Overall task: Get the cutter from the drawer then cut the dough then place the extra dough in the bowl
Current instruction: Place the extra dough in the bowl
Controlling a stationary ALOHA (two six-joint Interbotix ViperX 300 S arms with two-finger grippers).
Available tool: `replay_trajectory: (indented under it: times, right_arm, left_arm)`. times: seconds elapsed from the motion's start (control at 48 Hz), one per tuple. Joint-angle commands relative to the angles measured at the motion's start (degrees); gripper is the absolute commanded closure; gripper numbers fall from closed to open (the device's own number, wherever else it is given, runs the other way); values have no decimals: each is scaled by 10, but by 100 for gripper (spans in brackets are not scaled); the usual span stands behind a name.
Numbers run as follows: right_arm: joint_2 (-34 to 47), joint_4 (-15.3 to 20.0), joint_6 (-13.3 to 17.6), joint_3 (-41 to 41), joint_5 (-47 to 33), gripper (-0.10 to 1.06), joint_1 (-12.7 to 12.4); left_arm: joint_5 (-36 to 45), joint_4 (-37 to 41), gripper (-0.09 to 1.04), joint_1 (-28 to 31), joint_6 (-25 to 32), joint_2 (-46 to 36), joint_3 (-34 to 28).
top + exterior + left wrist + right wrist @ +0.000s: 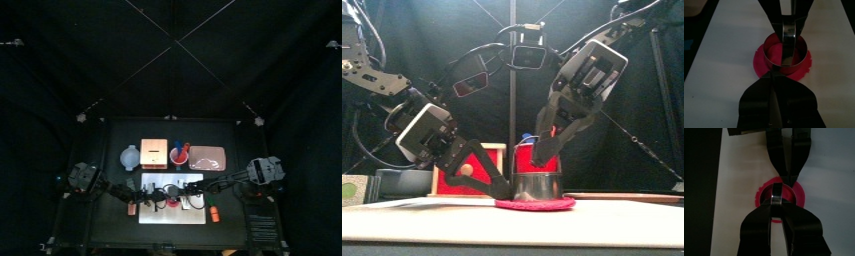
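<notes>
Board [191,212], white, sits at the middle of the bench's [114,228] front edge in the top view, both arms meeting over it; the bowl [130,157], wooden box [155,152], red cup [181,155] and pink tray [211,157] line up behind it. From the front, the cutter [536,185] stands upright on the flat pink dough [536,204], the left pincer [505,188] at its left side and the right pincer [543,160] coming down from above. In the left wrist view, the left pincer's jaws are drawn together on the cutter's near rim, with dough spreading outside the ring. In the right wrist view, the right pincer is clamped on the cutter's arched handle.
</notes>
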Motion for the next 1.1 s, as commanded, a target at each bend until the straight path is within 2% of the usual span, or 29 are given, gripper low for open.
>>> replay_trajectory:
  times: [0.021,0.271,0.396,0.583,0.854,1.104]
  right_arm:
    - [-50,-1,-2,-21,4,49,-2]
    - [-122,-17,-1,16,5,49,-16]
    - [-154,-17,-2,63,10,49,-27]
    - [-188,-35,-1,136,23,49,-30]
    - [-184,-37,-1,179,19,49,-29]
    - [-151,-41,1,175,23,44,-25]
  left_arm:
    - [10,-2,45,-5,1,-4,3]
    - [10,-2,45,-5,0,-4,4]
    - [10,-2,45,-4,1,-4,5]
    - [7,-12,45,8,2,-29,25]
    - [7,-11,45,29,4,-96,64]
    - [12,-6,45,33,13,-113,64]
